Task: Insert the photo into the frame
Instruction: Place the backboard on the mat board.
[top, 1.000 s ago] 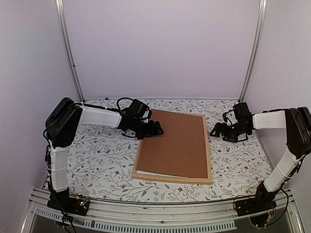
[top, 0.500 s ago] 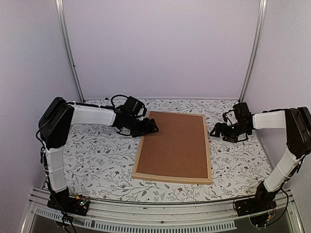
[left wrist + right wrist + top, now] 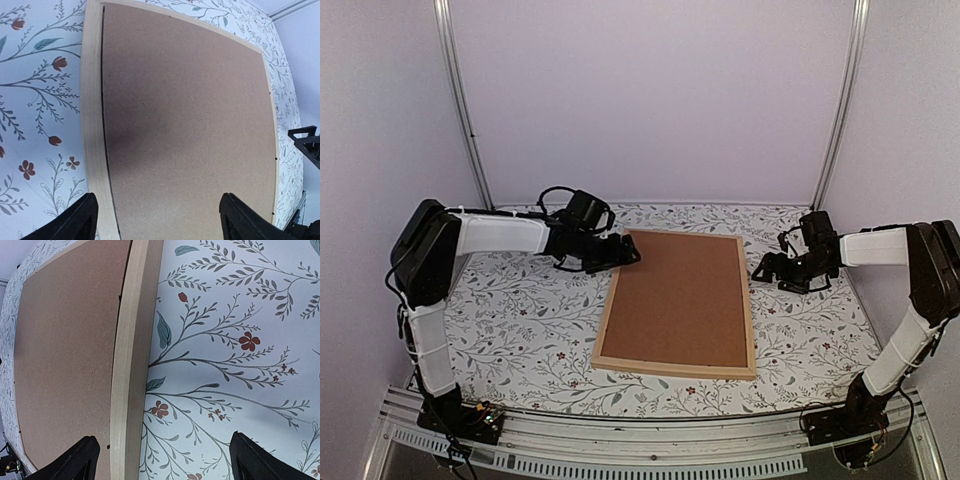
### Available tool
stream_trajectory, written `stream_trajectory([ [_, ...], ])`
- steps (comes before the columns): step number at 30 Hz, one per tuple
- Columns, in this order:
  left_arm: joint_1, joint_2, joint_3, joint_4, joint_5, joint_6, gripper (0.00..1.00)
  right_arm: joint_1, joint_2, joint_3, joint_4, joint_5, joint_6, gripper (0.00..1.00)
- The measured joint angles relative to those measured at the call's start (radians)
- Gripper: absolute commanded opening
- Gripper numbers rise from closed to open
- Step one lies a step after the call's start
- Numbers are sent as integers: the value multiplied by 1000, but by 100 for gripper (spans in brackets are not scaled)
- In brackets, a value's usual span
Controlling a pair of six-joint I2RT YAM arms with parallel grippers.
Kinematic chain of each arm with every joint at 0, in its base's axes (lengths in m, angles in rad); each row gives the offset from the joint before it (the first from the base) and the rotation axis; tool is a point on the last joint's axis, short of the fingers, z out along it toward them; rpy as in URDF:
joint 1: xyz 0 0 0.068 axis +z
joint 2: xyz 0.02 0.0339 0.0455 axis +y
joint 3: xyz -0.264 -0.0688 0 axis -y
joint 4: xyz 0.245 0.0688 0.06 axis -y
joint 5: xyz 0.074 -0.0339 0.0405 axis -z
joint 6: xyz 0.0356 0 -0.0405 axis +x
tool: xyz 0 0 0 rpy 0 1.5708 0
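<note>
The frame (image 3: 751, 312), thin light wood strips, lies flat mid-table with a brown backing board (image 3: 680, 295) resting level inside it. No photo shows in any view; it is hidden. My left gripper (image 3: 632, 257) hovers open at the frame's far left corner. In the left wrist view its fingers straddle the frame's left strip (image 3: 92, 125) and the board (image 3: 190, 125), with nothing held in the left gripper (image 3: 160, 221). My right gripper (image 3: 760, 272) is open beside the frame's right strip (image 3: 132, 365), one finger over the board (image 3: 65, 350), the other over the tablecloth; the right gripper (image 3: 162, 460) is empty.
A floral tablecloth (image 3: 520, 320) covers the table. Two metal posts (image 3: 460, 100) stand at the back corners before a plain wall. The right arm's fingers (image 3: 306, 145) show at the edge of the left wrist view.
The backing board, tilted with white showing under its near left edge a second ago, now lies flat in the frame. My left gripper has drawn back to the left. The right arm is still.
</note>
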Motion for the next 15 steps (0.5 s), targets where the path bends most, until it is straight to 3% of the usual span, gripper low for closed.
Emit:
stream_trajectory([
  [8, 57, 2, -11, 0, 4, 31, 86, 7, 15, 13, 3, -24, 5, 94],
  [15, 79, 31, -19, 13, 92, 42, 85, 55, 50, 21, 12, -32, 27, 94],
])
